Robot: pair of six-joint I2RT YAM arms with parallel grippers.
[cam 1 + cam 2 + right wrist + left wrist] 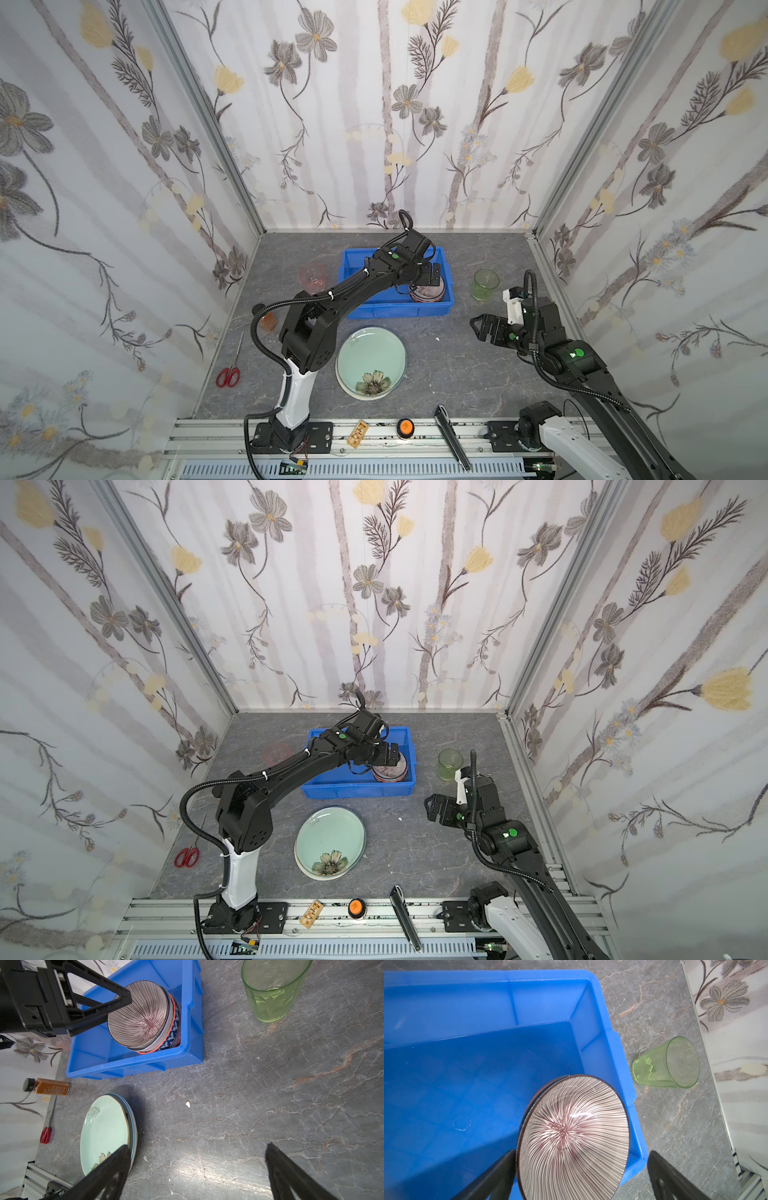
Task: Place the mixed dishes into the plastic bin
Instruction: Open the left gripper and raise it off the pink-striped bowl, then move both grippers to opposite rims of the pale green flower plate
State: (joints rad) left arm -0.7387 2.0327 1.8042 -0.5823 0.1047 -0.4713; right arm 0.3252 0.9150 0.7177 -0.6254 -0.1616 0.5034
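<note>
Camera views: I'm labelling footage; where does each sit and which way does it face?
Both top views: high in front, facing down toward the back wall; both arms show.
Left wrist: above the blue bin, facing the striped bowl; open left claw shows.
Right wrist: low over the table, facing the bin; open right claw shows.
Shared: wrist views both show the green tumbler.

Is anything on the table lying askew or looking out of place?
The amber jar stands upright near the scissors, and a small white fragment sits on the table. Nothing looks spilled.
</note>
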